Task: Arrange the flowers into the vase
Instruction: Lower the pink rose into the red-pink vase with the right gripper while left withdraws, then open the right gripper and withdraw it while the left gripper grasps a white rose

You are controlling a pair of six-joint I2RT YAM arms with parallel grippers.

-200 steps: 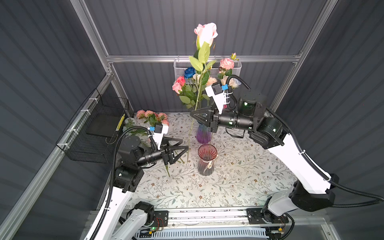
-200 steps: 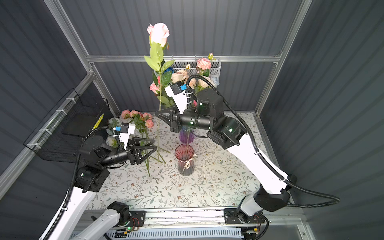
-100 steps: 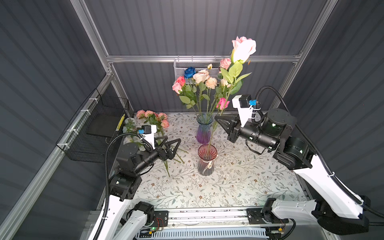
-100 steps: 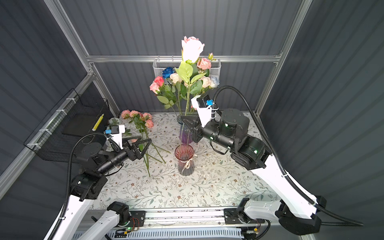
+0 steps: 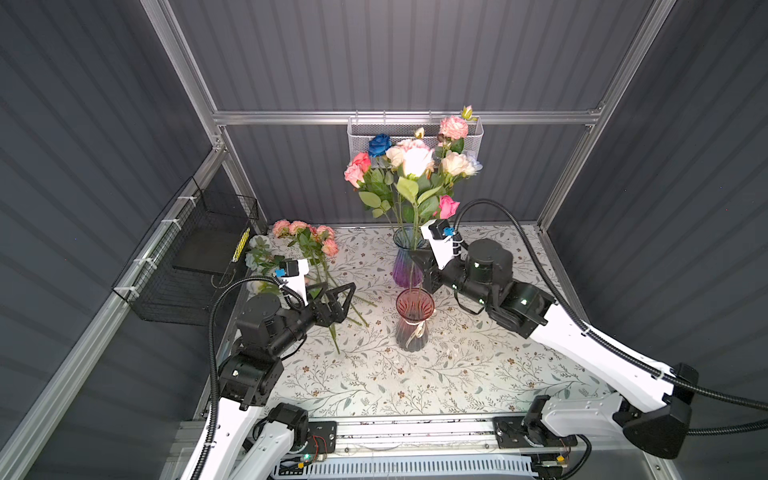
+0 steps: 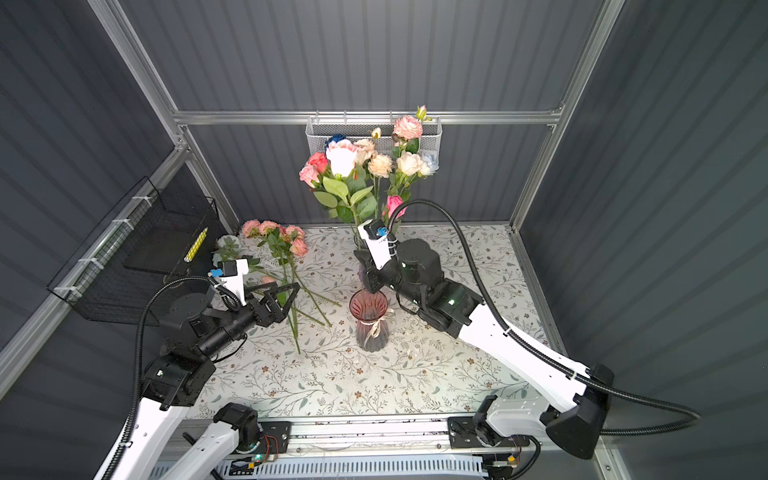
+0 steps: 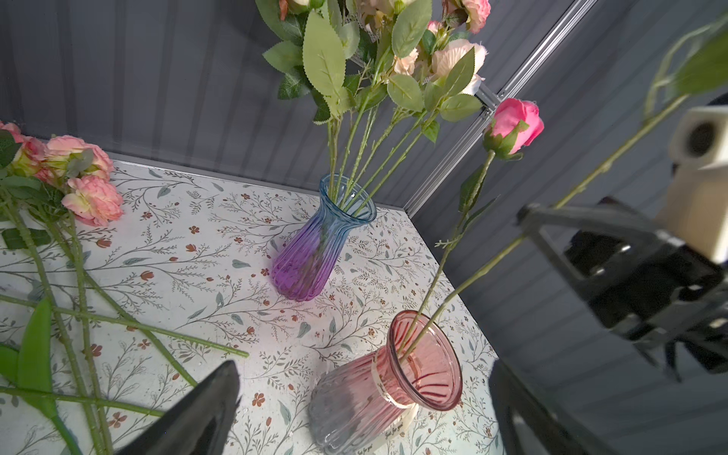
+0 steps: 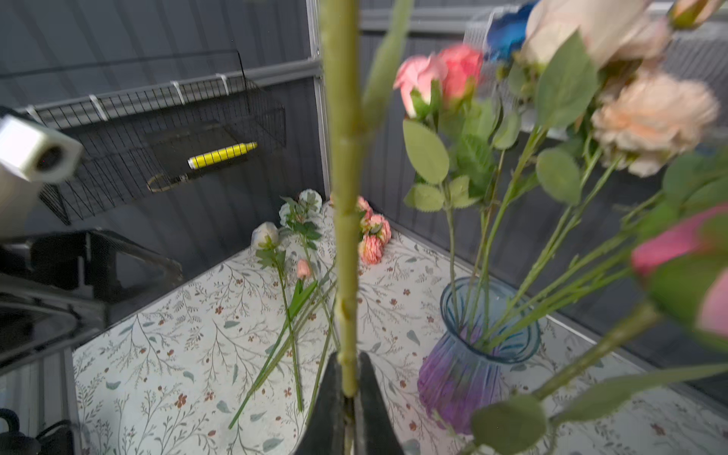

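Worktop: floral; loose flowers lie waiting.
Right hand: clamped on rose stem, end inside pink vase, guiding placement.
Left hand: apart, empty, ready by loose flowers.

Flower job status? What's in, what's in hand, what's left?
Done: a bunch stands in the blue-purple vase; a pink rosebud sits in the pink vase. In hand: the right claw is shut on a pale rose stem whose lower end is inside the pink vase mouth, not released. To do: several sprays lie on the table; the left claw is open over their stems, empty.
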